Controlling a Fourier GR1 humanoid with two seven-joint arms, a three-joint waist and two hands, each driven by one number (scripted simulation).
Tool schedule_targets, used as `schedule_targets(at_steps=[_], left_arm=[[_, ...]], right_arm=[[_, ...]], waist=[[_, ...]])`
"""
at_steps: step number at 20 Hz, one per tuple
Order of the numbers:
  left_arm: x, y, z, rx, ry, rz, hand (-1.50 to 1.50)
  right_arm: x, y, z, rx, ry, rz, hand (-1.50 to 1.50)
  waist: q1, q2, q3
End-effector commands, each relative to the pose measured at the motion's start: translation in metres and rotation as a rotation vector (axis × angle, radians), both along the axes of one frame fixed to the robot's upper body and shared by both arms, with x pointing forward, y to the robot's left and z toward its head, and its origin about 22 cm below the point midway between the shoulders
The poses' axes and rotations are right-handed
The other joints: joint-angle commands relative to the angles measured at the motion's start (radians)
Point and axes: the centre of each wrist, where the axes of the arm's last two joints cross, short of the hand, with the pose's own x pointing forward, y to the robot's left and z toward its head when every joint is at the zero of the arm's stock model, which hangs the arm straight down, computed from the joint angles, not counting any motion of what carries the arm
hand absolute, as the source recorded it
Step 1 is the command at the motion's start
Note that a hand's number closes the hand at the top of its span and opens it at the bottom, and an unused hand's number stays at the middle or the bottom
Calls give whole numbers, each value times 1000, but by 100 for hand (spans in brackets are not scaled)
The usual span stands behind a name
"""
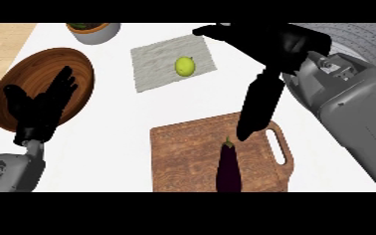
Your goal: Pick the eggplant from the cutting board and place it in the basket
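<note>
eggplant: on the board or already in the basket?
On the board. The eggplant lies lengthwise on the cutting board, right hand above it; the basket holds none.

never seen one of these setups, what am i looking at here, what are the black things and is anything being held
This is one picture taken from the robot's head, looking steeply down at a white kitchen counter. The black shapes are its two hands on grey forearms. The left hand rests open at the left, over a wooden bowl. The right hand reaches in from the upper right, its fingers pointing down toward the eggplant, which lies on a wooden cutting board. Nothing is held yet. Farther back a yellow-green fruit sits on a grey cloth, and a grey pot stands at the top edge.
</note>
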Motion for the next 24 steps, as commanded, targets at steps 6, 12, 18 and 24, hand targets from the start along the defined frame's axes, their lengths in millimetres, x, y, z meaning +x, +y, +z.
schedule_targets(at_steps=[6, 12, 18, 24], left_arm=[[7, 10, 2, -21, -1, 18, 0], [2, 6, 6, -2, 6, -6, 0], [-3, -6, 10, -12, -6, -8, 0], [2, -6, 19, -7, -24, -10, 0]], right_arm=[[-35, -67, 17, 30, 41, -66, -150], [-72, -79, -35, 99, 53, -74, -150], [-86, -72, -101, 111, 4, -98, -150], [-80, -40, -149, 205, -19, -133, -150]], waist=[[-3, 5, 1], [5, 7, 2], [15, 8, 3], [21, 10, 2]])
